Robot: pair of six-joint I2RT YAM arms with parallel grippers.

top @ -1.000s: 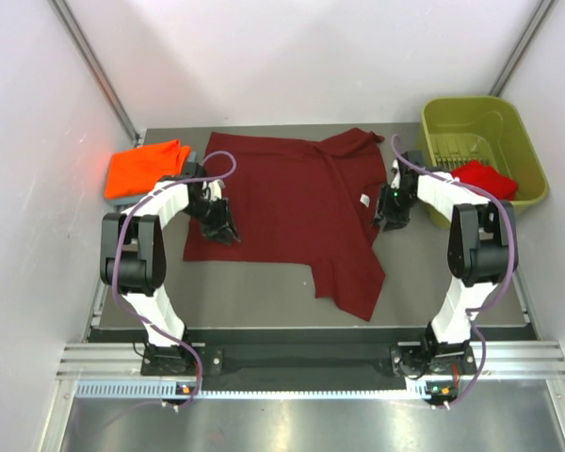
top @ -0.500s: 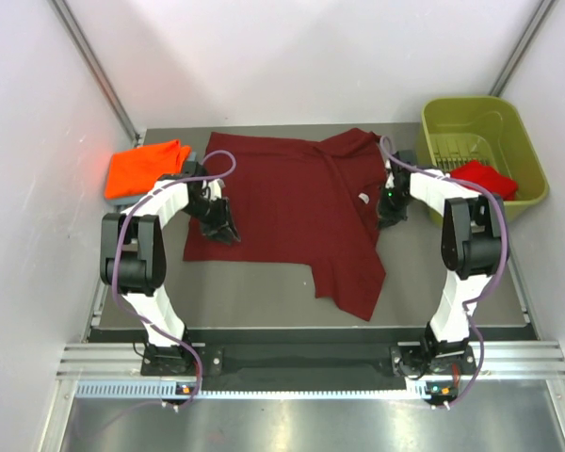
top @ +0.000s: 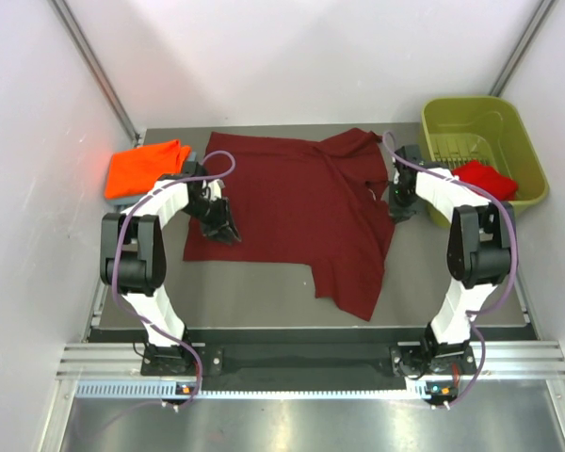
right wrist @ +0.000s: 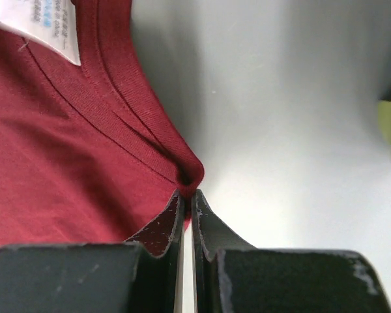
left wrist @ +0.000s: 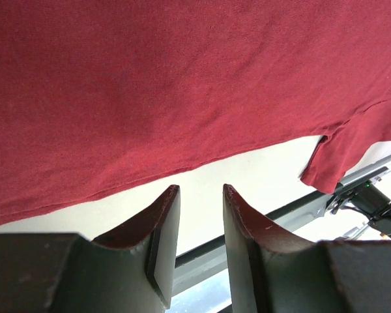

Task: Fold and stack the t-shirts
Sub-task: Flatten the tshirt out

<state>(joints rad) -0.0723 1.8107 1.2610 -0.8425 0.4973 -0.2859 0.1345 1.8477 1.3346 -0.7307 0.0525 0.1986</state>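
The dark maroon t-shirt lies spread on the table's middle, one part trailing toward the front. My left gripper is open and empty over its lower left hem; in the left wrist view the gripper has bare table between its jaws and the hem just ahead. My right gripper is shut on the shirt's collar; in the right wrist view the gripper pinches the ribbed collar below the white label. The orange t-shirt lies far left. The red t-shirt lies in the bin. A grey-blue shirt shows beneath the orange one.
The olive-green plastic bin stands at the back right, close to my right arm. White walls close in the table on the left, back and right. A metal rail runs along the front edge.
My right gripper has taken hold of the collar and drawn the shirt's right edge a little to the right. The left arm has not moved.
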